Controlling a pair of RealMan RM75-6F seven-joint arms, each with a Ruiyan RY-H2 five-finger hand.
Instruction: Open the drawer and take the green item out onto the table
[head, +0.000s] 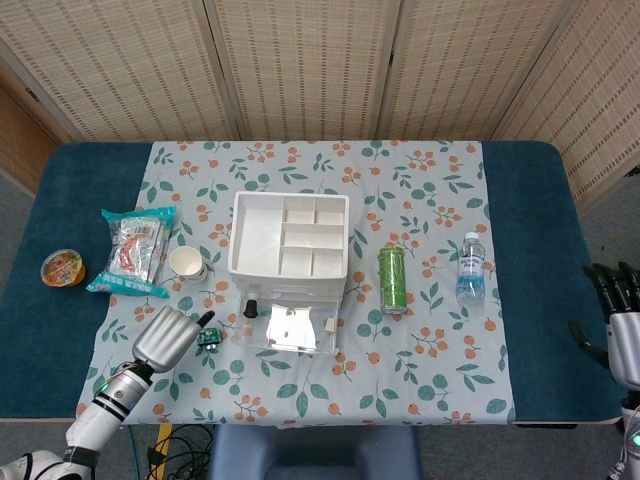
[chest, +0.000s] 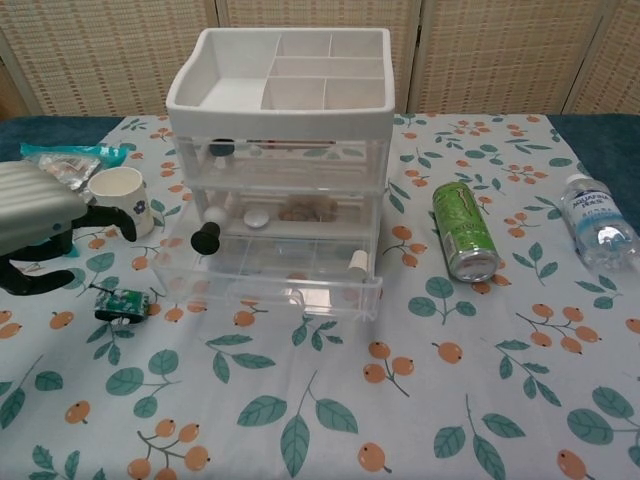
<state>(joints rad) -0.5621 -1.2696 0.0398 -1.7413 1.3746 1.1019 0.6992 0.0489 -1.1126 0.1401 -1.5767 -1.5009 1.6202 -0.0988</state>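
A white drawer unit (head: 290, 235) (chest: 280, 80) stands mid-table with its clear bottom drawer (head: 290, 328) (chest: 270, 280) pulled out toward me. The small green item (head: 208, 338) (chest: 118, 303) lies on the floral cloth just left of that drawer. My left hand (head: 165, 338) (chest: 40, 215) hovers beside and slightly above the item, fingers apart, holding nothing. My right hand (head: 620, 320) shows only in the head view, at the table's far right edge, with its fingers spread and nothing in them.
A green can (head: 392, 278) (chest: 463, 231) lies right of the drawer unit, with a water bottle (head: 470, 268) (chest: 598, 222) beyond it. A paper cup (head: 187, 263) (chest: 120, 195), a snack bag (head: 135, 250) (chest: 60, 160) and a jelly cup (head: 62, 268) sit at the left.
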